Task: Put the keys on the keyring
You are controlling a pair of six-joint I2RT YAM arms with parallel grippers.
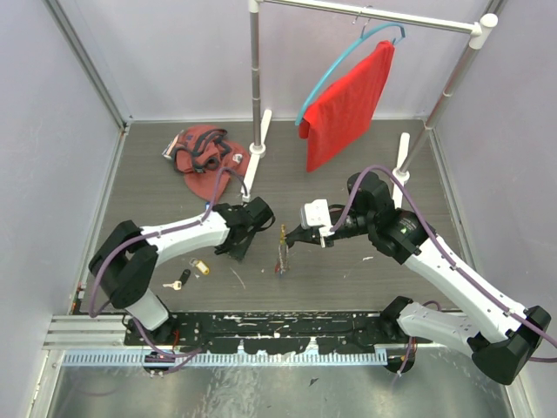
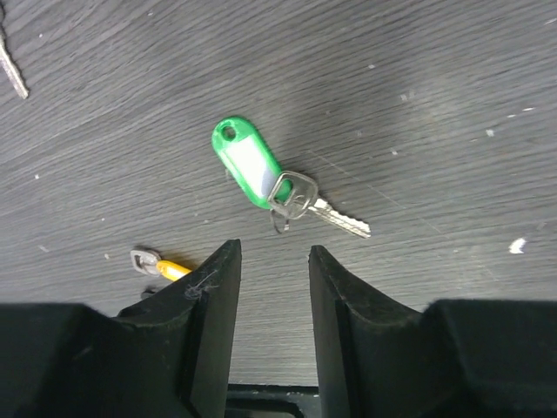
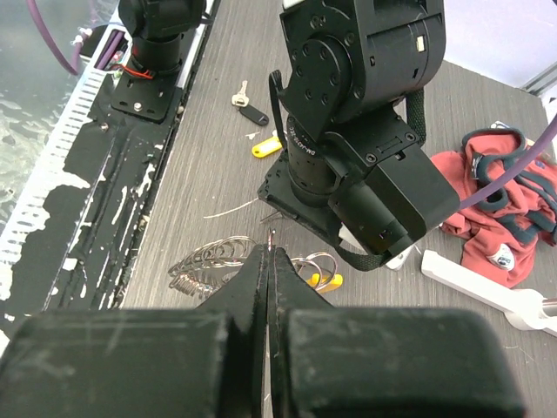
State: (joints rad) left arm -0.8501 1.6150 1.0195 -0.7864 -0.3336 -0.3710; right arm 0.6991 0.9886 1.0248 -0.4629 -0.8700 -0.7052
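The grey desk (image 1: 348, 270) carries everything. The right end effector (image 3: 268, 252) has its fingers pressed together, seemingly pinching a thin wire of the keyring (image 3: 213, 259). The rings bunch just beneath its tips, though the wrist view is too crowded to be sure of the grip. The left end effector (image 2: 274, 257) hangs low over the desk with its fingers spread and nothing between them. A green-tagged key (image 2: 261, 174) lies flat just beyond its fingertips, not touched. Near the left arm's base, well apart from both end effectors, lie a yellow-tagged key (image 1: 200, 266) and a black-tagged key (image 1: 180, 279).
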